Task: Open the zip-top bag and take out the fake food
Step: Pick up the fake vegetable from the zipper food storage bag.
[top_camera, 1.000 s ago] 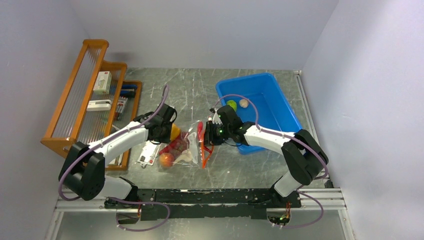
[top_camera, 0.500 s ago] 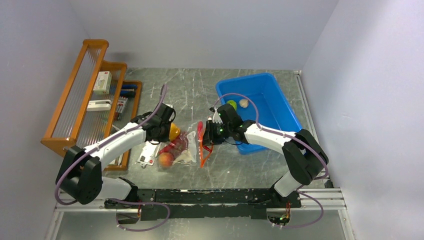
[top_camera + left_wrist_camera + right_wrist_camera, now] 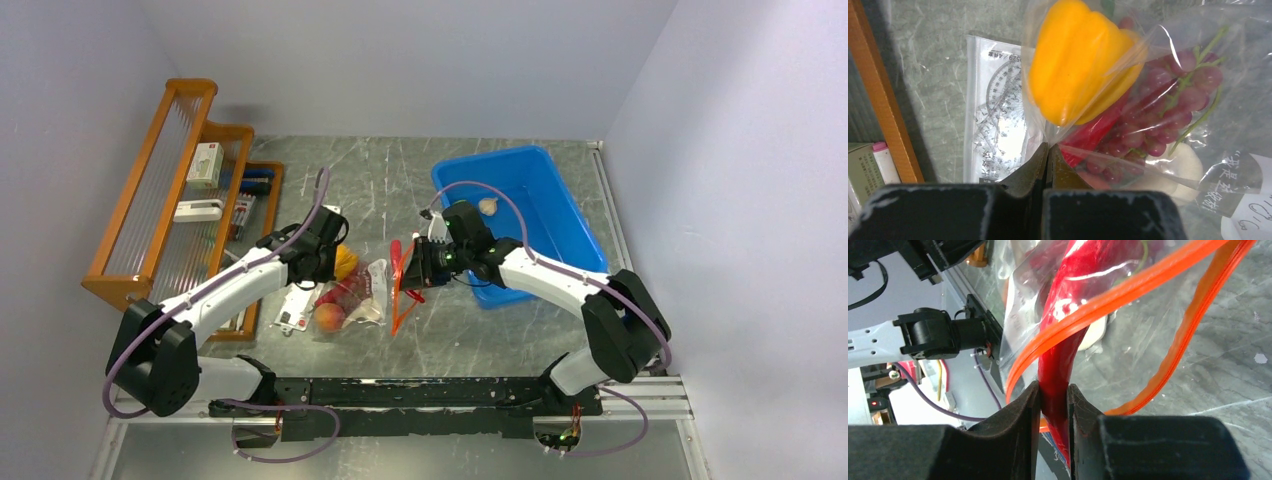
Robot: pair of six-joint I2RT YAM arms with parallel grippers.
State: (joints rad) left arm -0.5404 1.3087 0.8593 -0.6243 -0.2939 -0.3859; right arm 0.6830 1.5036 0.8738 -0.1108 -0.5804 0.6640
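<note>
The zip-top bag (image 3: 368,293) lies between the arms, its orange zip strip (image 3: 401,290) open in a loop toward the right. Inside are a yellow pepper (image 3: 345,262), purple grapes (image 3: 345,291), a peach (image 3: 330,317) and a white piece (image 3: 1175,162). My left gripper (image 3: 331,262) is shut on the bag's plastic (image 3: 1048,147) just below the pepper (image 3: 1075,60). My right gripper (image 3: 421,263) is at the bag's mouth, shut on a red chilli (image 3: 1070,325) that runs out through the zip strip (image 3: 1148,287). A garlic bulb (image 3: 488,205) lies in the blue bin (image 3: 545,180).
A wooden rack (image 3: 150,215) with small boxes stands at the left. A flat white packet (image 3: 296,306) printed with a protractor (image 3: 998,120) lies under the left gripper, beside the bag. The blue bin sits right behind my right arm.
My right gripper has risen slightly with the chilli. My left gripper and the bag's closed end have shifted a little left. The right arm now covers the lime in the bin.
</note>
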